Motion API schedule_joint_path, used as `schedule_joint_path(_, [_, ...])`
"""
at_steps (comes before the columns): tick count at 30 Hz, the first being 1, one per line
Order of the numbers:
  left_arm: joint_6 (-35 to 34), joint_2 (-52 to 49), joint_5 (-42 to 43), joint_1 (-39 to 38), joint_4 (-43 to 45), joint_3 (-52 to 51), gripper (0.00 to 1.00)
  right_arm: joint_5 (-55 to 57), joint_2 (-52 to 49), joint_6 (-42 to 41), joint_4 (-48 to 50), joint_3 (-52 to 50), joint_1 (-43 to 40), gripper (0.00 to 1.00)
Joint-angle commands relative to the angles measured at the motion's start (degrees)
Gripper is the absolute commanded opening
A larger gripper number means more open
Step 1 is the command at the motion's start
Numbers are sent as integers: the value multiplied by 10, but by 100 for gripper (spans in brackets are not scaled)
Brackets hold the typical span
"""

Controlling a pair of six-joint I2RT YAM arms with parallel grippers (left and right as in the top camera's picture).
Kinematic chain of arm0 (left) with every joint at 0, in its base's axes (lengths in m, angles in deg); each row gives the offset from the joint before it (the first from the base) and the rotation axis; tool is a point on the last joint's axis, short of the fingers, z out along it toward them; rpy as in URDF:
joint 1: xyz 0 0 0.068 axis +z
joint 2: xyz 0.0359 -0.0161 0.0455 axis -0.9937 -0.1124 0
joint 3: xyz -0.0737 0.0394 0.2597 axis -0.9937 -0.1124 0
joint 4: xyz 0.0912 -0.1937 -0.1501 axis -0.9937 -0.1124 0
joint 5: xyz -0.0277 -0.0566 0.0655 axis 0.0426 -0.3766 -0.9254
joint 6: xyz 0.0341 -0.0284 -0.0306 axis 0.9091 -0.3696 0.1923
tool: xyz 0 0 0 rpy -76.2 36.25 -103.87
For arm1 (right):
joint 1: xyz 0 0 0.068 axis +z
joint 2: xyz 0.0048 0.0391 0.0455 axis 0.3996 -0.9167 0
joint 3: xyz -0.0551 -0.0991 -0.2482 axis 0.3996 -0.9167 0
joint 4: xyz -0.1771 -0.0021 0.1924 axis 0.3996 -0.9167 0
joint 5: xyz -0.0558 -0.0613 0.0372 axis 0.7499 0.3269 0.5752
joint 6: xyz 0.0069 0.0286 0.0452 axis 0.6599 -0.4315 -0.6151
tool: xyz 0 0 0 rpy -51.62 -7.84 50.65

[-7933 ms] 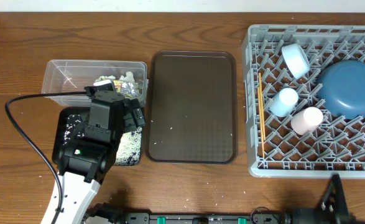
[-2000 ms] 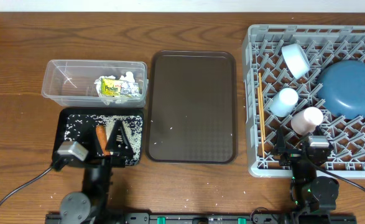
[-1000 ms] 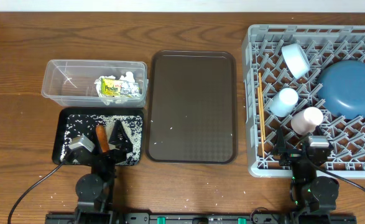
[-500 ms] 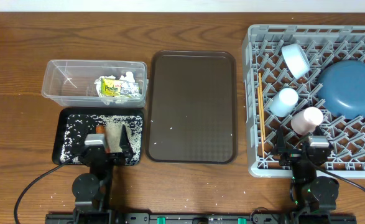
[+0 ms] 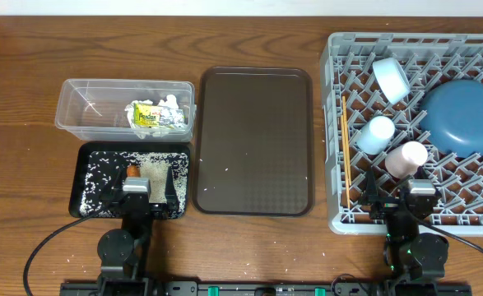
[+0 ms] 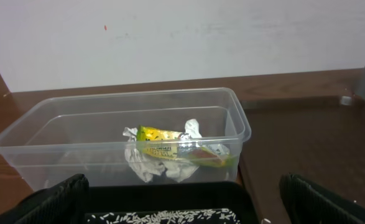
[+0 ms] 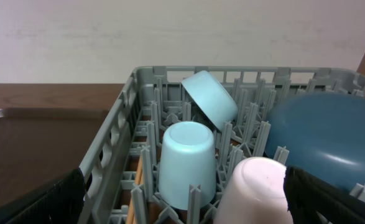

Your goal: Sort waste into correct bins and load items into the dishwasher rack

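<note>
A dark brown wooden table (image 5: 27, 49) with lengthwise grain is seen filling the overhead view. A plain white wall (image 6: 182, 37) is shown behind its far edge in both wrist views. Everything is evenly and softly lit.

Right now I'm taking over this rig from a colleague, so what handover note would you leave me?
Left claw: open, empty, at the black tray's near edge.
Right claw: open, empty, at the rack's near edge.
Done: tissue and wrapper in the clear tub; carrot and rice grains in the black tray; plate, bowl, pink cup, light-blue cup and chopsticks in the rack.
Left: perhaps stray grains on the brown tray.
</note>
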Motion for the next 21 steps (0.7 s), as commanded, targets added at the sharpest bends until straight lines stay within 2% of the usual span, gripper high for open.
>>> schedule_joint_path(1, [-28, 5, -3, -2, 5, -11, 100, 6, 4, -8, -2, -1, 2, 99])
schedule_joint_path(3, [-46, 5, -14, -2, 17, -11, 100, 6, 4, -8, -2, -1, 2, 99])
schedule_joint_path(13, [-46, 5, -14, -1, -24, -11, 100, 6, 4, -8, -2, -1, 2, 99])
schedule_joint_path(21, [-46, 5, -14, 14, -23, -11, 100, 6, 4, -8, -2, -1, 2, 99])
